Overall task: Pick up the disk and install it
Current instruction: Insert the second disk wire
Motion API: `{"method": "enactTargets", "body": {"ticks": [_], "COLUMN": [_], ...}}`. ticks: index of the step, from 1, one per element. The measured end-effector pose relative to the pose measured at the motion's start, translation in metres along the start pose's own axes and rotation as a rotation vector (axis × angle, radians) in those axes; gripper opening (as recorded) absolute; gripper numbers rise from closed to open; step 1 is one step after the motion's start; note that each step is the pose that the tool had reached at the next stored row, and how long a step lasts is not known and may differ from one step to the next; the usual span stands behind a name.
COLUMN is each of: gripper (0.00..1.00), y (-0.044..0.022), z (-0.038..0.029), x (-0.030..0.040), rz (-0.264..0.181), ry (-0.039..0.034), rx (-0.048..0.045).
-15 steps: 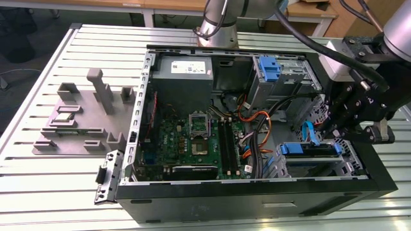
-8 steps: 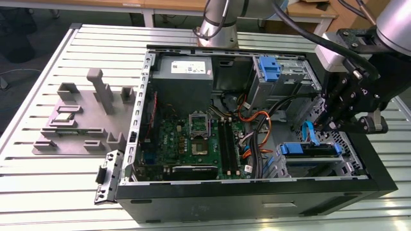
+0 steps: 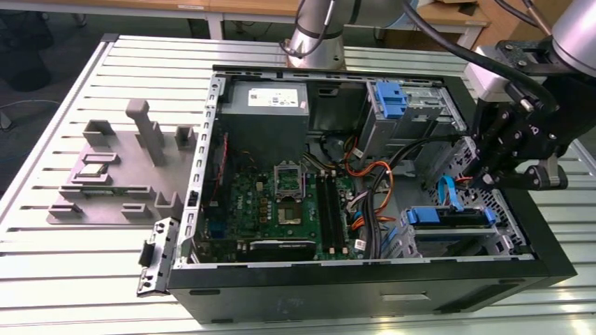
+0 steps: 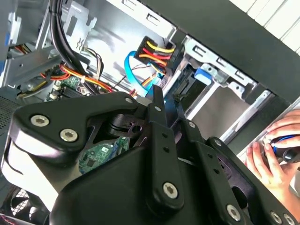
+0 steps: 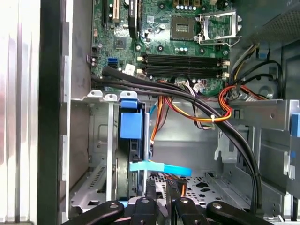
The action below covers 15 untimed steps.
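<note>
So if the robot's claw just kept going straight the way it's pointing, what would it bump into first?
Probably the light blue flat cable, which crosses right in front of the claw in the first wrist view. Behind it lies the perforated metal floor of the drive cage. Depth is hard to judge, so that is a guess.

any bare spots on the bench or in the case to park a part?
Free: slatted table in front of the grey fixture block, and the strip behind it. In the case, the bare metal floor beside the blue-bracketed drive cage. Crowded: motherboard, the cable bundle, and around the hand.
</note>
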State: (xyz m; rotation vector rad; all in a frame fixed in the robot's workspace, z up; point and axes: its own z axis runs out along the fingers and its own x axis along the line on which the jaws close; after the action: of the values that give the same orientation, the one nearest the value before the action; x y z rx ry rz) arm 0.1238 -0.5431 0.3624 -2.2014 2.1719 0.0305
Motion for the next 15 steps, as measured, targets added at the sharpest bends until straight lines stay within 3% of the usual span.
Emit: {"method": "enactTargets", "body": {"ticks": [15], "gripper": [0.24], "y": [-0.0163], "z": [0.0065], "x": [-0.0081], "rz": [0.0], "ry": [0.0106], "rx": [-0.0002]}}
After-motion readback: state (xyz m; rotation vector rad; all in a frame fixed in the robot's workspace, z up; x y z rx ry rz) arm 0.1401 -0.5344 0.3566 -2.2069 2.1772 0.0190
